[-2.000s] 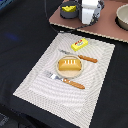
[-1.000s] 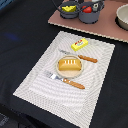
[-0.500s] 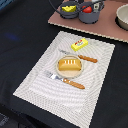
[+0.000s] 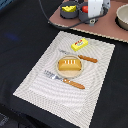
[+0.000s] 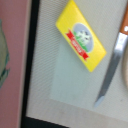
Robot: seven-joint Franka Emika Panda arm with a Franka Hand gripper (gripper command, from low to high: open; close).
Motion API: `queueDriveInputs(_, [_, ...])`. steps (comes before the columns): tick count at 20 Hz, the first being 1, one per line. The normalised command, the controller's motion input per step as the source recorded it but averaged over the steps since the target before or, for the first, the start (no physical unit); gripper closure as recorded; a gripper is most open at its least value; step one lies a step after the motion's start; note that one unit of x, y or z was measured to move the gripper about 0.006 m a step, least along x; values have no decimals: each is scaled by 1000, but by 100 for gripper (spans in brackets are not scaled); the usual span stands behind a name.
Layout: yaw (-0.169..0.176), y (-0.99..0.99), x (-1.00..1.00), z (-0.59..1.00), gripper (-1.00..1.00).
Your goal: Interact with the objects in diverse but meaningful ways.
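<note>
- Exterior view: a pale striped placemat [image 4: 45, 82] lies on a black table [image 4: 20, 35].
- Near the mat's middle sits the golden-brown bread loaf [image 4: 69, 65] on a small round plate [image 4: 69, 73].
- A knife with a wooden handle [image 4: 83, 57] lies on the far side of the loaf, and a fork with a wooden handle [image 4: 65, 80] lies on the near side; both are just beside the plate.
- The yellow butter block [image 4: 79, 44] rests on the mat's far part, beyond the knife and apart from it.
- Past the mat, a reddish-brown board [image 4: 107, 26] carries two grey-blue pots: one pot [image 4: 68, 11] holds the yellow cheese wedge [image 4: 68, 7], and just to the exterior view's right of it a second pot [image 4: 89, 16] holds the red tomato [image 4: 84, 8].
- The gripper [image 4: 96, 6] is a white body at the frame's top edge, over the second pot. Its fingers are hidden, so I cannot tell whether it is wide, narrow or holding anything.
- A pale bowl [image 4: 123, 17] sits at the board's edge on the exterior view's right.
- Wrist view: the butter block [image 5: 80, 35] lies tilted on the mat [image 5: 65, 85], its label showing a cow and a red band.
- The knife blade [image 5: 111, 67] lies near the block, not touching it.
- No fingers show here.
</note>
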Motion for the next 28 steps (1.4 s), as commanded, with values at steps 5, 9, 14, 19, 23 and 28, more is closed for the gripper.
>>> queueDriveInputs(5, [101,-130,-14,-293,-100])
queueDriveInputs(9, [84,170,-59,-108,-100])
queueDriveInputs(14, [69,141,-27,-112,-100])
queueDriveInputs(19, [32,-56,-28,-275,-100])
queueDriveInputs(23, [24,0,-10,-293,-100])
queueDriveInputs(28, [39,0,-26,-295,-100])
